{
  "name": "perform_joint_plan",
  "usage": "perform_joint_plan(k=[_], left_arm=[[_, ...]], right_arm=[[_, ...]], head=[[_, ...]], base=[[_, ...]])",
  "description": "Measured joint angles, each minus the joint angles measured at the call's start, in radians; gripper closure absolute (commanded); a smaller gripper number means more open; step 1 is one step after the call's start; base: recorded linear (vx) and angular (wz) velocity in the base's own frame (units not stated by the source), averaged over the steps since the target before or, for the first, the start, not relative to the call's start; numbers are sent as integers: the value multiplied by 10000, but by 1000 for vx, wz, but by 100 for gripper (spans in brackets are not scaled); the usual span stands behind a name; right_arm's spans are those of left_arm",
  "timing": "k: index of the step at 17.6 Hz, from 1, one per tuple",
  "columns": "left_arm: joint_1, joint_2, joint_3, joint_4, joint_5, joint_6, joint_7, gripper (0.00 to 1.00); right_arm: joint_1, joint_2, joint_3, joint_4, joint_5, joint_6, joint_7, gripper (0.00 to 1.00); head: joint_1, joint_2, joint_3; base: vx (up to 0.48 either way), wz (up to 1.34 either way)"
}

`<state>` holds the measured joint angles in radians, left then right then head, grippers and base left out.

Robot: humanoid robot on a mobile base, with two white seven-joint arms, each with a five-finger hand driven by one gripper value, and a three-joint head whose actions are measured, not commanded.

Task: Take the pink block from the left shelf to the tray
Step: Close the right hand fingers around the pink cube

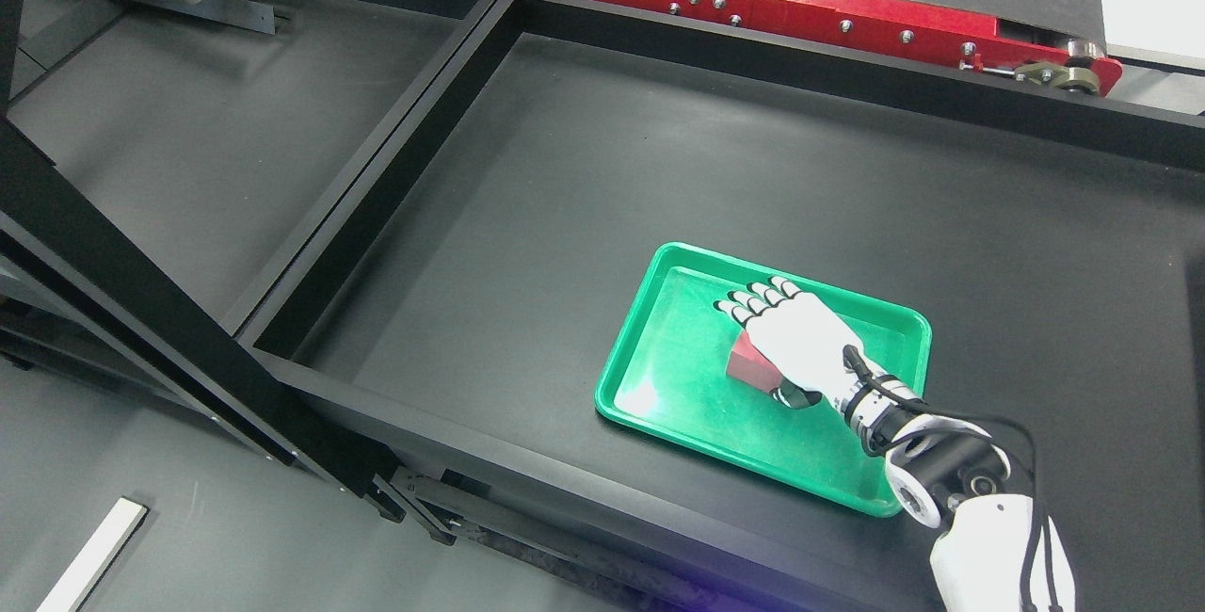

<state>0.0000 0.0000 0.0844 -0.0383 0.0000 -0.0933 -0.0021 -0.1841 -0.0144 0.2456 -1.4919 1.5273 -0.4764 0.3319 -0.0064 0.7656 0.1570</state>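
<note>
The block (749, 363) looks red-pink and lies inside the green tray (659, 405), left of the tray's middle. My right hand (767, 346) comes in from the lower right and rests over the block, covering most of it. The fingers (753, 299) are stretched out straight past the block toward the tray's far rim. The thumb (794, 396) lies beside the block's near right corner. Only the block's left face and a strip of its top show. The left arm is out of view.
The tray sits on a black walled table surface (565, 179). A second black compartment (188, 141) lies to the left behind a divider. A red conveyor frame (753, 0) runs along the back. Black shelf struts (113, 273) cross the left side.
</note>
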Motion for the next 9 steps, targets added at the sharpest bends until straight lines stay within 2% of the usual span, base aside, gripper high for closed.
perform_joint_plan(k=[4, 6, 9], left_arm=[[0, 0, 0, 0, 0, 0, 0, 0], [0, 0, 0, 0, 0, 0, 0, 0], [0, 0, 0, 0, 0, 0, 0, 0]], right_arm=[[0, 43, -27, 101, 0, -86, 365, 18], [-1, 62, -41, 147, -26, -155, 458, 34], [1, 81, -55, 199, -55, -247, 510, 66]], head=[[0, 0, 0], [0, 0, 0], [0, 0, 0]], base=[[0, 0], [0, 0], [0, 0]])
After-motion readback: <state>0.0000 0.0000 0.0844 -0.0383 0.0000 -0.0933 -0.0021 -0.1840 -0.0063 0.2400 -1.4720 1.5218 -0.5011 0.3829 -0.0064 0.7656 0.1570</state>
